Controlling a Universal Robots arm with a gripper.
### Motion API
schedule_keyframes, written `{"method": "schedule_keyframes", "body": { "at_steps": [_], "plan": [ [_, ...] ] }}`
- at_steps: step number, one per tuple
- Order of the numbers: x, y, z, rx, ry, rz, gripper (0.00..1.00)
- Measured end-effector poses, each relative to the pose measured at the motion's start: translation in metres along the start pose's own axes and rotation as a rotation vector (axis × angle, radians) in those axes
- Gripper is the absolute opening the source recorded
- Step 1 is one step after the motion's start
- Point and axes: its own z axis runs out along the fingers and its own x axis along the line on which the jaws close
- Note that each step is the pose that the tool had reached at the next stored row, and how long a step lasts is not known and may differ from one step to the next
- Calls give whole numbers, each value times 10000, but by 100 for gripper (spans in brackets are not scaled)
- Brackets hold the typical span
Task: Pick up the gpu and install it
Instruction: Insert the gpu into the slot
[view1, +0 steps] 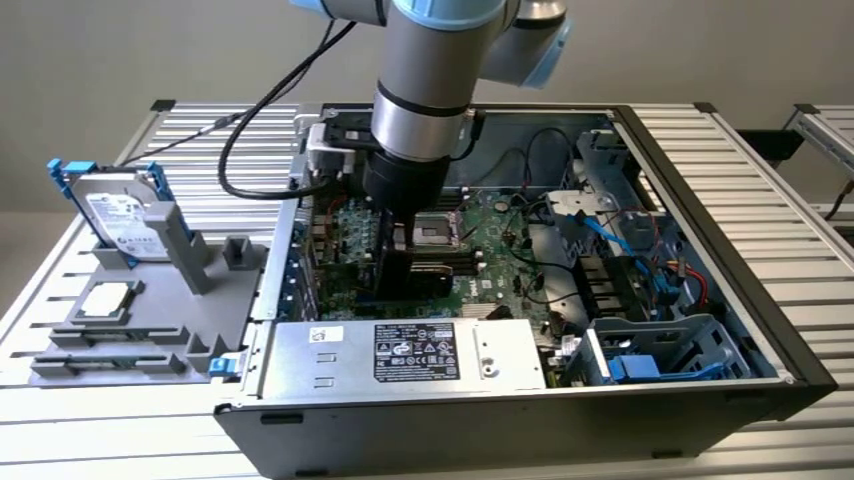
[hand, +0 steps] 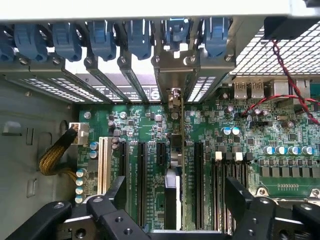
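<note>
The gpu (hand: 172, 195) stands in its slot (looks done); the gripper (hand: 175, 210) hangs open at six o'clock.

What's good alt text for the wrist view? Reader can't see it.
The gpu stands on edge in a motherboard slot, seen from above between the spread fingers of the open tool, which do not touch it. Beyond it, blue retention clips line the case's rear slot brackets.
</note>
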Motion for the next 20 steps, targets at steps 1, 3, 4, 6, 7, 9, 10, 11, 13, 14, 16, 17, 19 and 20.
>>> {"method": "schedule_keyframes", "body": {
  "at_steps": [1, 3, 4, 6, 7, 9, 10, 11, 13, 14, 16, 17, 19, 20],
  "plan": [
    [1, 5, -23, -1, 0, 0, 87],
    [3, 14, -65, 1, -6, -2, 87],
    [4, 19, -88, -1, -7, -2, 87],
    [6, 30, -145, -1, -16, -3, 87],
    [8, 37, -176, -3, -18, -4, 87],
    [11, 51, -241, -5, -29, -5, 87],
    [12, 57, -272, -7, -32, -7, 87],
    [14, 64, -301, -9, -37, -7, 87],
    [16, 76, -363, -10, -53, -10, 87],
    [17, 83, -394, -11, -57, -11, 87],
    [21, 96, -463, -12, -73, -14, 87],
    [22, 103, -495, -12, -82, -15, 87],
    [25, 115, -558, -12, -102, -18, 87],
    [26, 120, -588, -12, -114, -21, 87]
  ]
}}
